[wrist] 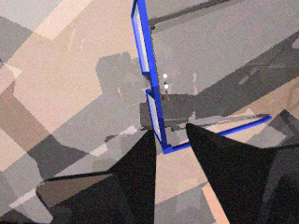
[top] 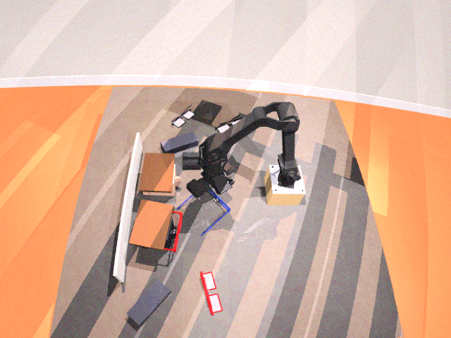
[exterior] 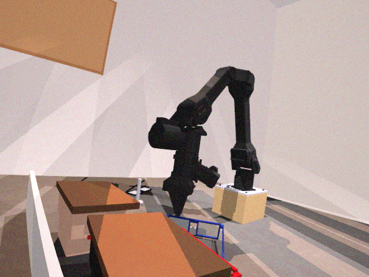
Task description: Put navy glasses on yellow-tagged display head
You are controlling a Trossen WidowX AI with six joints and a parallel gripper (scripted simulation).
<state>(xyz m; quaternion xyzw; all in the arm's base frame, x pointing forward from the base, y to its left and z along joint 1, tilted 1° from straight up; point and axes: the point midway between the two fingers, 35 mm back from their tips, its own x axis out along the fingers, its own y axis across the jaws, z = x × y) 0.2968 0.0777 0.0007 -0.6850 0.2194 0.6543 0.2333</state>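
The navy glasses (top: pixel 228 210) (exterior: pixel 208 221) (wrist: pixel 155 86) look bright blue and stand on the floor with temples spread, their temple ends towards the heads. My gripper (exterior: pixel 178 215) (wrist: pixel 169 131) points down, partly open and empty, its tips just above one front corner of the glasses. The farther display head (top: pixel 158 172) (exterior: pixel 78 238) is pale under a brown slab and wears no glasses that I can see. The nearer head is dark under its own brown slab (top: pixel 151 223) (exterior: pixel 134 244) and wears red glasses (top: pixel 178 236). No yellow tag is visible.
A long white panel (top: pixel 127 207) (exterior: pixel 40 220) stands behind the heads. Dark blue blocks (top: pixel 180 142) (top: pixel 149 302) lie on either side. Other red glasses (top: pixel 210 292) lie at the front; black glasses (top: pixel 183 117) (top: pixel 223 127) lie at the back, near a thin white post (exterior: pixel 139 190).
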